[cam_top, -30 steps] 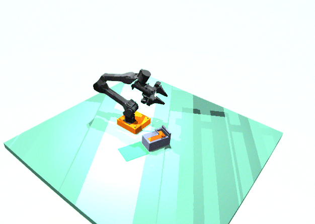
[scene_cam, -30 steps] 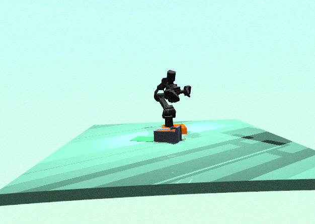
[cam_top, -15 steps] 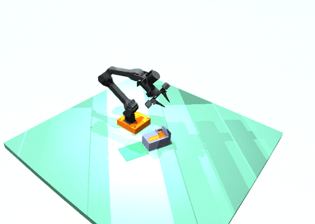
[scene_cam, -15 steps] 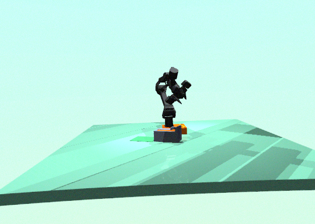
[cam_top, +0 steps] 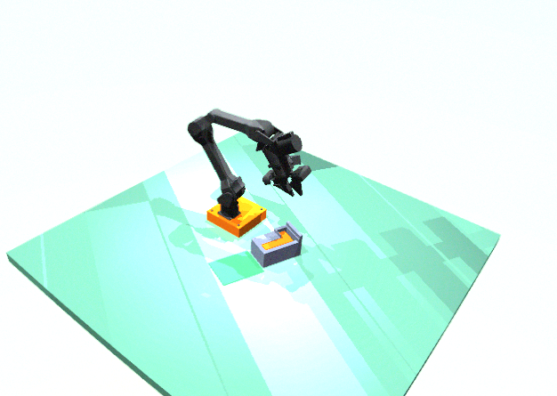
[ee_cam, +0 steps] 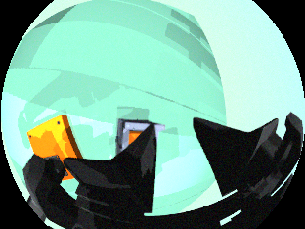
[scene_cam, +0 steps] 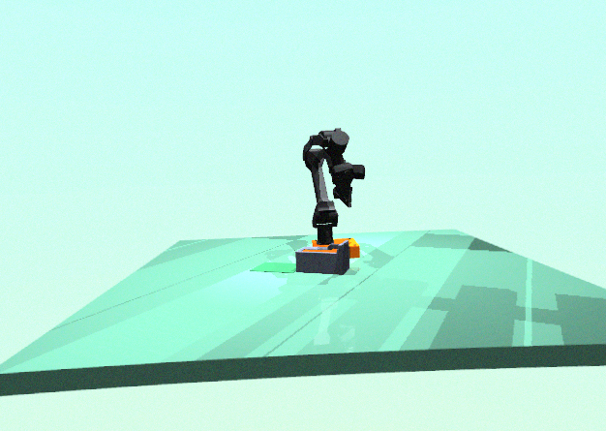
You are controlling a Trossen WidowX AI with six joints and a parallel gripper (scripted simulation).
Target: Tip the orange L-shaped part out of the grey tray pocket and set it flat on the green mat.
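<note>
The orange L-shaped part (cam_top: 286, 238) (scene_cam: 320, 251) (ee_cam: 133, 138) lies level in the pocket of the grey tray (cam_top: 282, 256) (scene_cam: 320, 262) (ee_cam: 134, 123). Its L-shaped end is by the tray's raised end wall; in the wrist view a finger hides much of the part. The green mat (cam_top: 236, 268) (scene_cam: 274, 267) lies flat against the tray's other end and bears nothing. My gripper (cam_top: 296, 194) (scene_cam: 349, 204) (ee_cam: 174, 124) is partly open and empty, with a gap between its fingertips. It hangs well above the tray, fingers pointing down at a slant, touching nothing.
The arm's orange base block (cam_top: 222, 222) (scene_cam: 354, 250) (ee_cam: 46, 137) stands close behind the tray. The tray's raised end wall (cam_top: 294, 230) stands higher than the pocket's rim, at the end away from the mat. Bright patches and shadows streak the table (cam_top: 157, 315).
</note>
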